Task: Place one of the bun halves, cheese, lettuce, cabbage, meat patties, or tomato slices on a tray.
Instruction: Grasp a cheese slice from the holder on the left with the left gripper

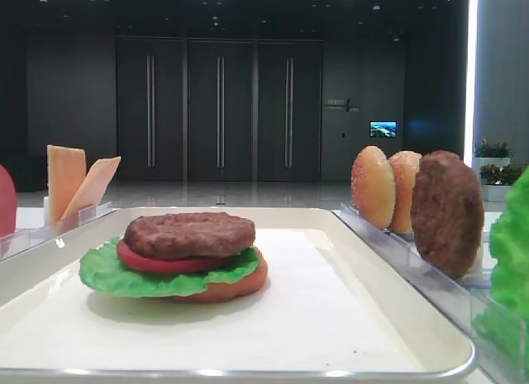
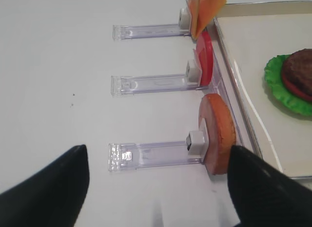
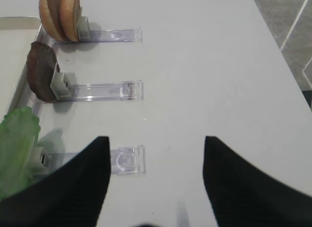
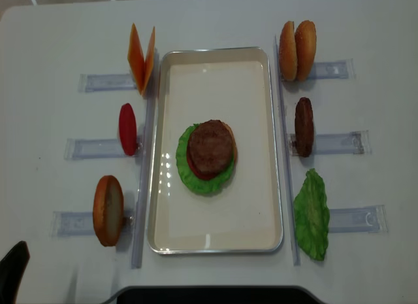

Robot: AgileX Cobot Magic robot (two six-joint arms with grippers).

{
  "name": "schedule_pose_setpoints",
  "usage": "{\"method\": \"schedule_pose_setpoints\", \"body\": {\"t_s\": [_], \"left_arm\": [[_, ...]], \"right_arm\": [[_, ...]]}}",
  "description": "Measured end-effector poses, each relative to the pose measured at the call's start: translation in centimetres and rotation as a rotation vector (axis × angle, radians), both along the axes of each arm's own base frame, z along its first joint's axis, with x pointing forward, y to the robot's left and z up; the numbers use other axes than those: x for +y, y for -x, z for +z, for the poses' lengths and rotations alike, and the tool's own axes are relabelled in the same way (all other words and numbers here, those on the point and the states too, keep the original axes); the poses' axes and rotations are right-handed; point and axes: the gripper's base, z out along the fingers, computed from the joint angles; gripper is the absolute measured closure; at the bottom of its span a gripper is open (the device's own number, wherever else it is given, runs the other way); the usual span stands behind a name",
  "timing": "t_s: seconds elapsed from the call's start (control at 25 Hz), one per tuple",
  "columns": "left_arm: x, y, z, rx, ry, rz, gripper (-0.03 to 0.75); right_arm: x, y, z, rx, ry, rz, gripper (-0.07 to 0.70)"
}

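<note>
1. Looking from the near edge outward: the left gripper [image 2: 156, 188] has its two black fingers spread as wide as they go, hovering over bare white table with nothing between them. The right gripper [image 3: 156, 180] looks the same, fingers wide apart and empty.
2. Just ahead of the left gripper, a flat orange-brown bun bottom [image 2: 218, 133] stands on edge in a clear plastic rack [image 2: 151, 154], right beside the cream-white rimmed tray [image 4: 215, 240].
3. On the bare tray sits a stack: bun base, bright green ruffled lettuce leaf [image 4: 196, 176], red tomato slice, and rough dark-brown meat patty [image 4: 211, 146] on top.
4. Next would probably be cheese. The two thin pale-orange cheese squares [image 4: 142, 57] lean in a V at the far left rack, touching the tray's corner.
5. My guess on handling: light, stiff-ish toy plastic, smooth and a bit slippery. Being thin and upright, I'd pinch one slice across its flat faces near the top edge, clear of its twin.
6. Far right: two sesame bun tops [image 4: 297, 50], spare patty, spare lettuce.
7. Writing: a small wall sign way back in the low front view is too blurry to read. No brands on the food.
</note>
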Motion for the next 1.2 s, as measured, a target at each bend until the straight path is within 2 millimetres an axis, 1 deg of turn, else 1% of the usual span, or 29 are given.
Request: {"method": "schedule_pose_setpoints", "body": {"t_s": [0.36, 0.48, 0.72, 1.2], "left_arm": [[0.00, 0.00, 0.00, 0.000, 0.000, 0.000, 0.024], [-0.01, 0.00, 0.00, 0.000, 0.001, -0.001, 0.039], [-0.01, 0.00, 0.00, 0.000, 0.001, -0.001, 0.101], [-0.01, 0.00, 0.00, 0.000, 0.001, -0.001, 0.281]], "right_arm": [[0.00, 0.00, 0.00, 0.000, 0.000, 0.000, 0.230], [0.00, 0.00, 0.00, 0.000, 0.000, 0.000, 0.230], [0.00, 0.00, 0.00, 0.000, 0.000, 0.000, 0.230], [0.00, 0.00, 0.00, 0.000, 0.000, 0.000, 0.230]]}}
